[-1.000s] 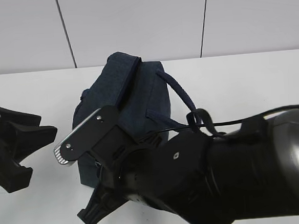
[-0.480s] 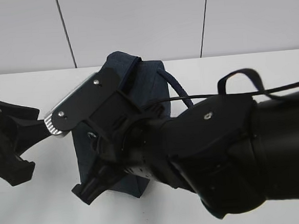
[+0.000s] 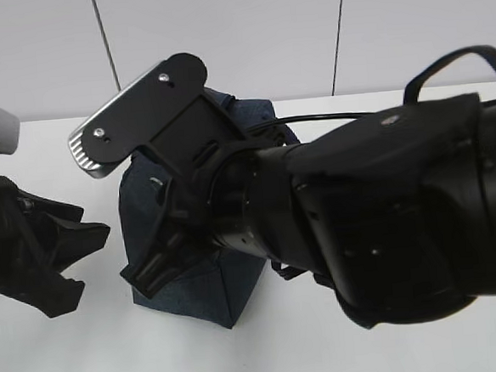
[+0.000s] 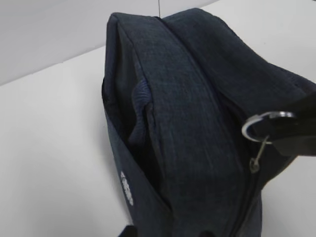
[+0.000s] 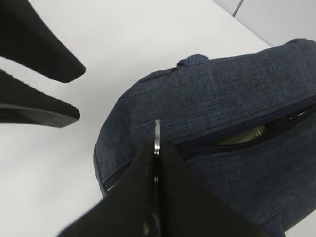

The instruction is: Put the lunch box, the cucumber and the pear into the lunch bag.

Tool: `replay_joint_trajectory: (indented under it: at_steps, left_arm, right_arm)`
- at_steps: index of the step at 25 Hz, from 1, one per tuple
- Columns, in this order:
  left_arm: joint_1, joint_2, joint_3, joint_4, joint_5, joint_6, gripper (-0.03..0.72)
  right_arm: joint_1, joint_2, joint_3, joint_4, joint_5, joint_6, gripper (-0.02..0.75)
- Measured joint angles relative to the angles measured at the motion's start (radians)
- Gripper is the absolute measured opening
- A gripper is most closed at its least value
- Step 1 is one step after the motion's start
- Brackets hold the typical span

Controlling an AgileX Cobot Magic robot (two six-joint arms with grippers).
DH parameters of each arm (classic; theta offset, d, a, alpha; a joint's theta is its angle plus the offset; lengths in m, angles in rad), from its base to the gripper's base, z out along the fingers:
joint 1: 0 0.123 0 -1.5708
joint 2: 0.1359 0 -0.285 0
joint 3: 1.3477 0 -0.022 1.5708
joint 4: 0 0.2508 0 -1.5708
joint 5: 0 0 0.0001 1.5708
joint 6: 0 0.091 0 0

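The dark navy lunch bag (image 3: 199,283) stands in the middle of the white table, and it fills the left wrist view (image 4: 197,113). My right gripper (image 5: 157,148) is shut on the bag's silver ring pull (image 5: 157,132), which also shows in the left wrist view (image 4: 264,126). The zipper is partly open, and something pale green (image 5: 247,133) shows through the gap. My left gripper (image 3: 87,265) is open and empty just left of the bag, its fingers (image 5: 42,64) apart from the fabric. The lunch box, cucumber and pear are not plainly visible.
The bulky right arm (image 3: 387,227) hides most of the bag and the right side of the table in the exterior view. A padded handle (image 4: 140,94) hangs on the bag's side. A white panelled wall (image 3: 246,33) stands behind.
My right arm has risen and moved back over the bag while holding the ring pull. My left gripper has shifted slightly right, toward the bag.
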Motion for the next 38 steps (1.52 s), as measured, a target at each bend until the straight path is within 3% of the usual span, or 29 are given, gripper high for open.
replay_joint_trajectory:
  at_steps: [5,8,13,16,20,23,33,38]
  left_arm:
    - [0.022,0.000,0.000,-0.102,0.137,0.025,0.243]
    - [0.057,0.000,0.000,-0.228,0.246,0.127,0.243]
    - [0.202,0.000,0.000,-0.545,0.373,0.450,0.243]
    - [0.292,0.000,0.000,-0.621,0.401,0.679,0.244]
    - [0.307,0.017,0.000,-0.701,0.389,0.969,0.244]
    - [0.307,0.064,0.000,-0.790,0.378,1.109,0.247]
    - [0.307,0.229,0.000,-0.970,0.437,1.345,0.296]
    - [0.307,0.303,0.000,-1.030,0.489,1.346,0.298]
  right_arm:
    - [0.000,0.000,-0.001,0.006,-0.001,-0.006,0.006]
    - [0.000,0.000,-0.001,0.006,-0.001,-0.006,0.006]
    - [0.000,0.000,-0.001,0.008,0.007,-0.006,0.005]
    - [0.000,0.000,-0.001,0.008,0.007,-0.006,0.006]
    - [0.000,0.000,-0.001,0.008,0.017,-0.006,0.006]
    - [0.000,0.000,-0.001,0.008,0.029,-0.008,0.005]
    - [0.000,0.000,-0.001,0.008,0.035,-0.008,0.006]
    - [0.000,0.000,-0.001,0.008,0.042,-0.008,0.006]
